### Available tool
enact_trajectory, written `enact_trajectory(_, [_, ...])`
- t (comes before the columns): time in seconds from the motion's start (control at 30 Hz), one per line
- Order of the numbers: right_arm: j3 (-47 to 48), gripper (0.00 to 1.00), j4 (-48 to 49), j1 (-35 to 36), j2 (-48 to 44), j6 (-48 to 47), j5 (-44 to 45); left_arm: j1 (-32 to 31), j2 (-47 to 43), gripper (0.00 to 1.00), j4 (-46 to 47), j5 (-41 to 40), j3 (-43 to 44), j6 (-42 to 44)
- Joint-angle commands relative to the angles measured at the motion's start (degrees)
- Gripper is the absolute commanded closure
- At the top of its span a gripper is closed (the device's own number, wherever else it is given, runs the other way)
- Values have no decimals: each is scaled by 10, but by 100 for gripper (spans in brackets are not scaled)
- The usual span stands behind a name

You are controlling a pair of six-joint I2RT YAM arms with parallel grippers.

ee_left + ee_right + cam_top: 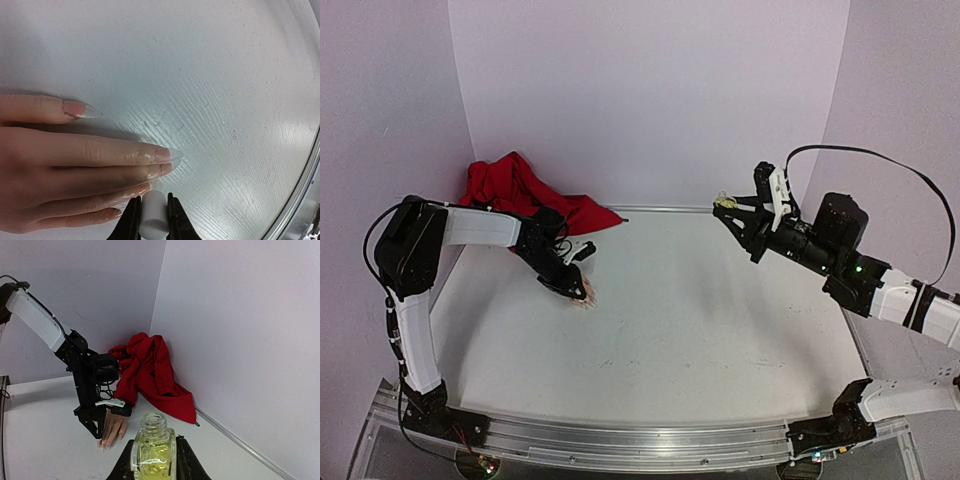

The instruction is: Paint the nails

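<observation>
Peach mannequin hand (pixel 75 165) lies flat on the worktop (pixel 210 75), nails (pixel 167 154) exposed for painting. Just beside its fingertips, the left end effector (pixel 152 201) clenches a white cap (pixel 152 220), presumably the brush. Well away, the right end effector (pixel 152 462) grasps the open bottle (pixel 152 445) upright, likely against spilling.

One mannequin hand (pixel 50 165) at the wrist frame's left, five long nails (pixel 167 154) on it, one red cloth (pixel 515 190) upper left, one yellowish glass bottle (pixel 153 447), one white cap (pixel 152 215), two robot arms, left arm (pixel 415 330) and right arm (pixel 835 240), one white table (pixel 720 320).
</observation>
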Motion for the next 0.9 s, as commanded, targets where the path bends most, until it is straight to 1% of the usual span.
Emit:
enact_trajectory(0.0, [14, 100, 41, 2, -7, 5, -8, -3, -3, 100, 7, 14, 12, 4])
enact_trajectory(0.2, [17, 100, 42, 2, -8, 5, -5, -3, -19, 100, -1, 30, 19, -7])
enact_trajectory(0.27, [17, 100, 42, 2, -11, 6, -5, -3, -33, 100, -20, 39, 24, -15])
enact_trajectory(0.37, [18, 100, 41, 2, -16, 12, -8, -3, -63, 100, -73, 45, 31, -33])
enact_trajectory(0.43, [19, 100, 41, 2, -19, 18, -10, -3, -94, 100, -105, 52, 24, -44])
enact_trajectory(0.5, [19, 100, 42, 2, -22, 27, -9, -3, -147, 100, -126, 54, 1, -55])
enact_trajectory(0.67, [8, 100, 47, 2, -29, 57, -3, -5, -284, 100, -138, 78, -24, -94])
enact_trajectory(0.77, [-9, 100, 65, 2, -25, 85, 8, -10, -336, 100, -137, 71, 1, -109])
enact_trajectory(0.87, [-13, 100, 82, 2, -5, 115, 0, -22, -357, 100, -138, 76, 49, -121])
